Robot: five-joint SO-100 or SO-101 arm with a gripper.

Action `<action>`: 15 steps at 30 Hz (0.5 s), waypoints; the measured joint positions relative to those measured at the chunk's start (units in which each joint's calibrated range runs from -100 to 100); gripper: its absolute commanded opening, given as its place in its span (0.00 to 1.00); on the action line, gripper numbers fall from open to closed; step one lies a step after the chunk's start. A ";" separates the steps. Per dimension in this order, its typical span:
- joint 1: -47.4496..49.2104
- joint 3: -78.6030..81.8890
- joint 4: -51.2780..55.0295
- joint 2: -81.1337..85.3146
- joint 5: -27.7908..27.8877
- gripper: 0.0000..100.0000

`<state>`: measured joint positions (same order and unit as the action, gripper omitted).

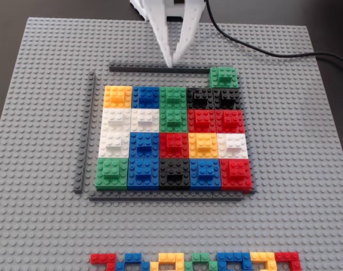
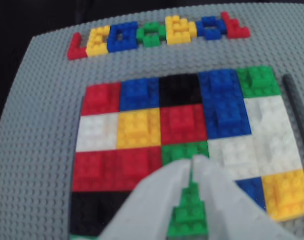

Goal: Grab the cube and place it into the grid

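While the end effector (image 1: 174, 61), fingers closed on nothing, hovers at the grid's (image 1: 174, 137) far edge, the cube (image 1: 224, 77) sits apart to its right in the fixed view.

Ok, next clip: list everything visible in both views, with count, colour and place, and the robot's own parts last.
Baseplate: one, light grey, studded, covering the table under everything.
Grid: one, five by four tiles in yellow, blue, green, black, white and red, mid-plate.
Frame strips: four, dark grey, along the grid's top, left, bottom and right edges in the fixed view.
Cube: one, green, just outside the grid's top right corner in the fixed view, at the end of the top strip.
Row of small bricks: one, mixed red, blue, yellow and green, at the plate's near edge in the fixed view.
Cable: one, black, upper right.
Pincer: one, white, tips together, above the top strip.
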<state>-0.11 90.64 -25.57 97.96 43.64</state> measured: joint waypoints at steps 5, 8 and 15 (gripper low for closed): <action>0.00 3.44 -0.15 0.00 -0.29 0.00; 0.00 4.59 -0.15 0.00 -0.29 0.00; 0.00 6.71 -0.15 0.00 0.39 0.02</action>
<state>-0.11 97.35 -25.71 97.96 44.03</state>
